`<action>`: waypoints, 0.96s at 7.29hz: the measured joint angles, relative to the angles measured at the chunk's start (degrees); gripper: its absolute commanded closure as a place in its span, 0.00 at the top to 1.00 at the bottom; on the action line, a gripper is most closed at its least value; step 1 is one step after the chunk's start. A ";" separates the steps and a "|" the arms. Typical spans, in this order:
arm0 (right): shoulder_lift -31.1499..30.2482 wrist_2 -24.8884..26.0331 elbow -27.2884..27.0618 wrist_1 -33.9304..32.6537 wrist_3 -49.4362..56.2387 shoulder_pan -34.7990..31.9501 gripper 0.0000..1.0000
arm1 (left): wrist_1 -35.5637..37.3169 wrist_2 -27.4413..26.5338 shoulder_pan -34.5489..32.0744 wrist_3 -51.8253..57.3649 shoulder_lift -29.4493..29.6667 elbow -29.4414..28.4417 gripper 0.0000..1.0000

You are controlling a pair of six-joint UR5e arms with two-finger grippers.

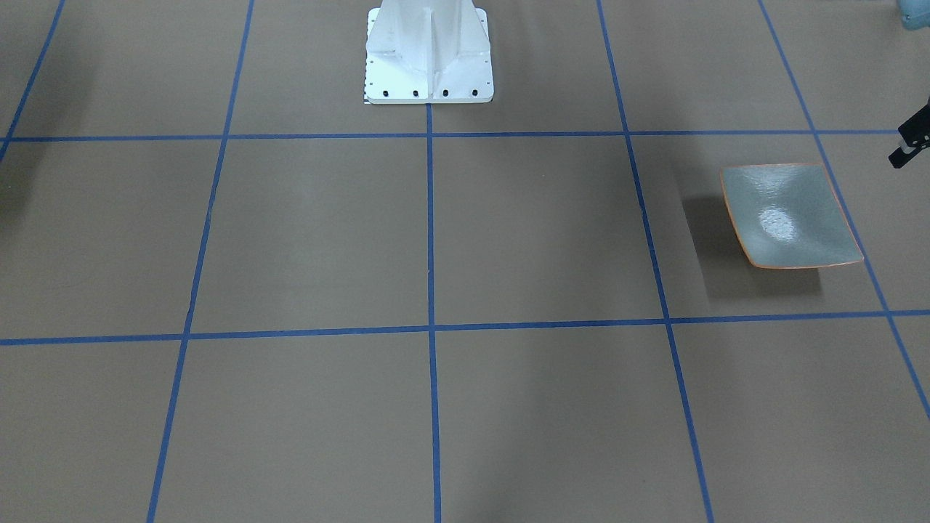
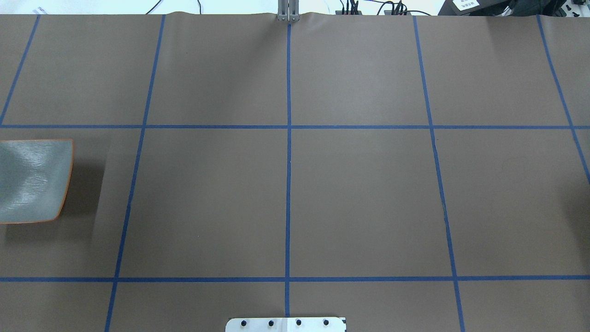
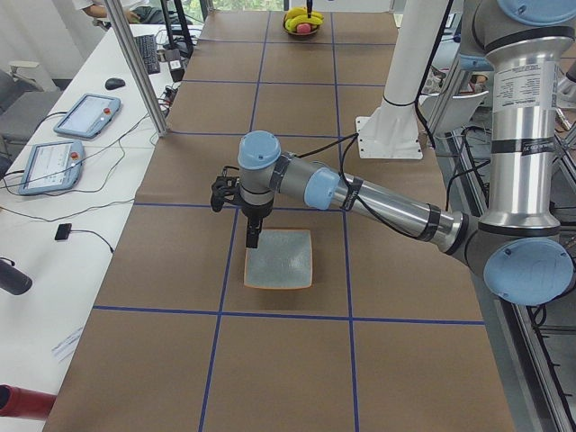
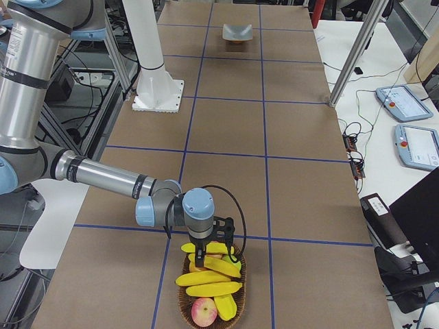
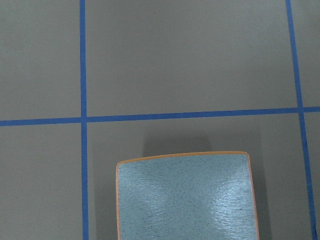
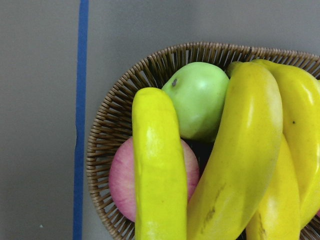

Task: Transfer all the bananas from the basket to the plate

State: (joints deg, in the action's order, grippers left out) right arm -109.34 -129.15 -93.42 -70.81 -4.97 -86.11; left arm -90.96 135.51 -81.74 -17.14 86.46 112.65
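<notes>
Exterior right view, right claw just above bananas in basket, cannot tell if open, plate well apart

A green apple sits at 1 o'clock of a pink round fruit. Blue tape grids the brown table cover. One teach pendant lies at 7 o'clock of a second pendant.
</notes>
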 measured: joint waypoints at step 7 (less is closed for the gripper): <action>-1.50 -4.30 0.07 3.40 -8.24 0.15 0.96 | 0.00 -0.07 0.00 0.00 -0.12 -0.15 1.00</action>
State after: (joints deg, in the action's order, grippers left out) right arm -110.84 -133.45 -93.35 -67.41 -13.21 -85.96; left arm -90.97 135.44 -81.74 -17.14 86.34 112.51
